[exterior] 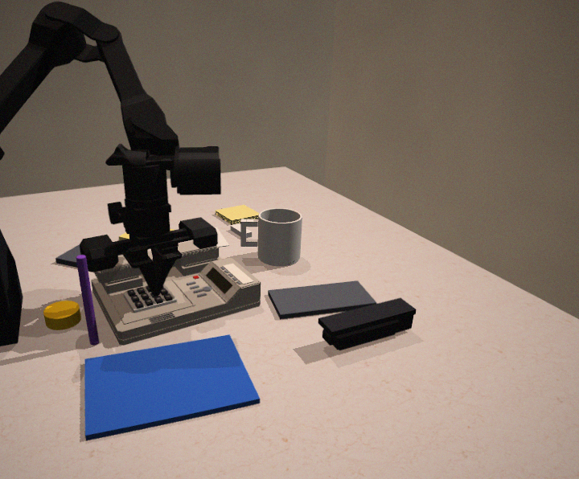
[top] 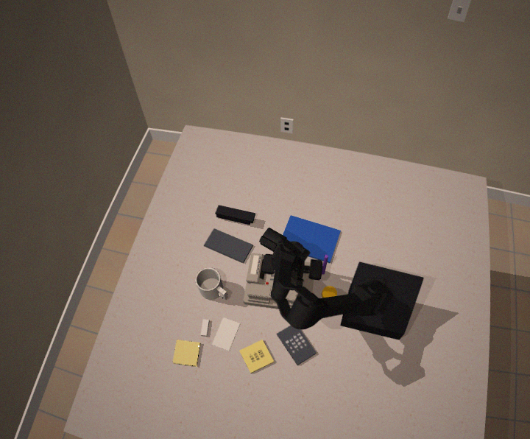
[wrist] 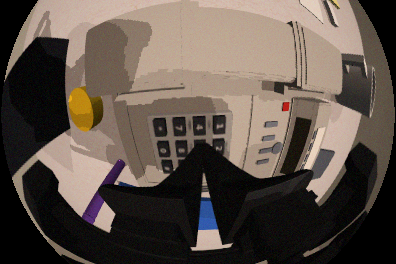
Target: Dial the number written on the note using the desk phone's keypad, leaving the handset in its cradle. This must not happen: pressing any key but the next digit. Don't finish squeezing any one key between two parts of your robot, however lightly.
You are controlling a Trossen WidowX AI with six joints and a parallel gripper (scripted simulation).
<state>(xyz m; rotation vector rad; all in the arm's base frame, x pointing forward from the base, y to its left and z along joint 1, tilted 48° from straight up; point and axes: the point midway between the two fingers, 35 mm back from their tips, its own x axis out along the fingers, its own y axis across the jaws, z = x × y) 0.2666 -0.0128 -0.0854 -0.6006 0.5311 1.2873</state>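
The black claw is pinched fully shut with nothing between its fingers, and points straight down like a single stylus at the dark keypad of the beige desk phone. The phone sits on the pale surface between the blue flat rectangular pad in front and the grey cylindrical mug behind. Its beige handset lies in its cradle on the far side of the keys. The yellow note with dark digits lies well apart from the phone.

The step in hand appears to be a key press. Whether the tip touches a key I cannot tell. Next comes a lift and a sideways shift to another digit, with the fingers kept together so no key is squeezed.
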